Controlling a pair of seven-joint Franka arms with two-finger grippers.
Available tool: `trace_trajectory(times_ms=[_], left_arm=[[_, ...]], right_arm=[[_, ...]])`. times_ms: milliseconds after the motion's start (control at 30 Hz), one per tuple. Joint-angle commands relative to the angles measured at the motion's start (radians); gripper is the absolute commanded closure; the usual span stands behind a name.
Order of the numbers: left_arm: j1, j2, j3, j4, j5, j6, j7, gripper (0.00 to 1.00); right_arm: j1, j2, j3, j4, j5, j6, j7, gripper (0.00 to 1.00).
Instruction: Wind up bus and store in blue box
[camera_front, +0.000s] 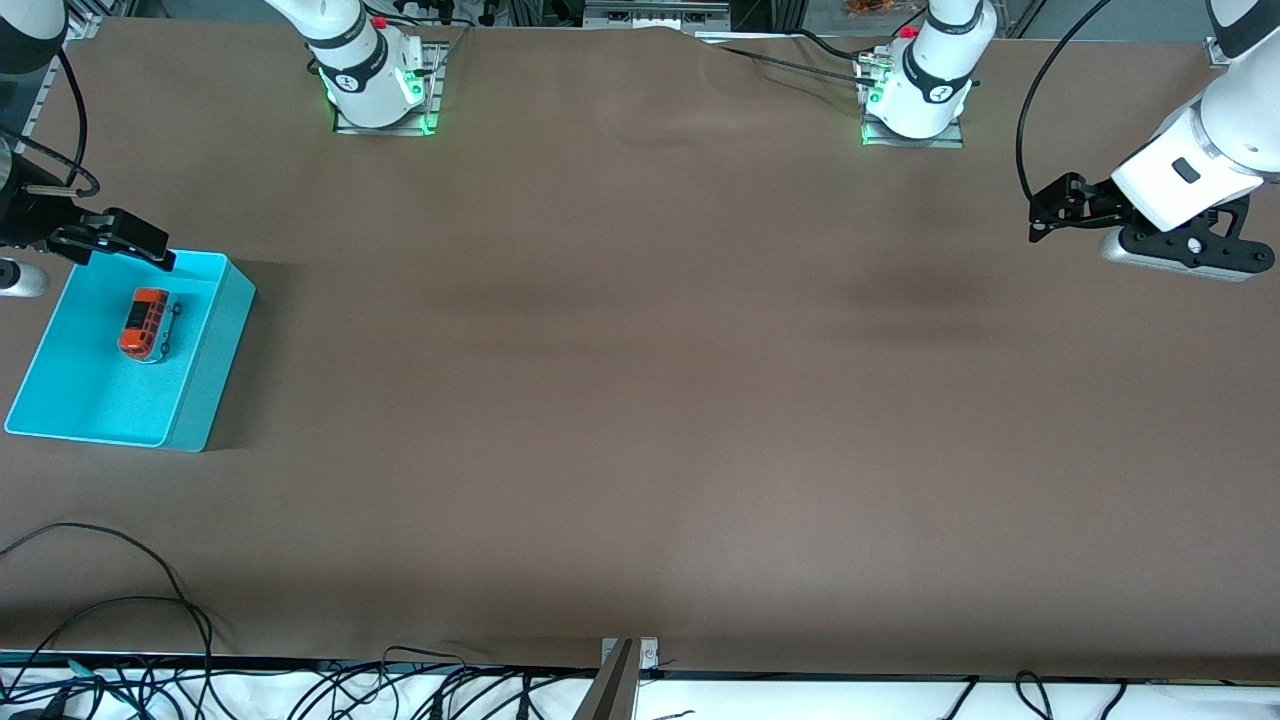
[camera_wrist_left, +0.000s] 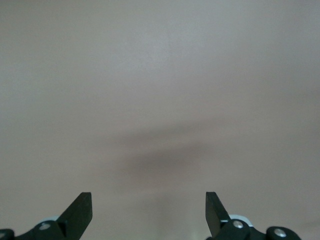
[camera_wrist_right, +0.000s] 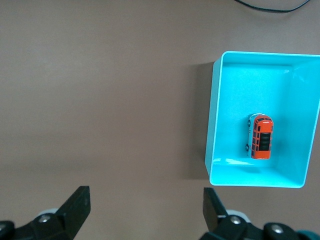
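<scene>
The right gripper (camera_wrist_right: 145, 210) has its jaws spread wide and empty, hanging high above the rim of the blue box (camera_front: 205, 385) at the edge farther from the front camera, at the right arm's end of the table. The left gripper (camera_wrist_left: 148, 212) is likewise wide apart and holds nothing, waiting in the air over bare table at the left arm's end. The bus (camera_front: 146, 323) stands on its wheels inside the box, apart from every wall and closer to the wall beneath the right gripper, so the storing looks done. Judging by its look, the toy is small, light and rigid, with a smooth painted shell that could slip; should it need lifting, the flat long sides across its narrow width seem the surest hold. The right wrist view looks straight down into the box and shows the roof panel and the clearance around the toy, whereas the front view alone places both arms; the left wrist view shows only tabletop and shadow.
</scene>
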Motion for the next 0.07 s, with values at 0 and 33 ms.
trace_trajectory(times_ms=[0,33], left_arm=[[0.005,0.017,-0.007,0.038,0.024,-0.028,-0.012,0.0],[0.005,0.019,-0.007,0.04,0.024,-0.028,-0.012,0.0]], right_arm=[[0.004,0.014,0.001,0.033,0.017,-0.029,-0.017,0.0],[0.004,0.012,0.001,0.033,0.017,-0.029,-0.017,0.0]])
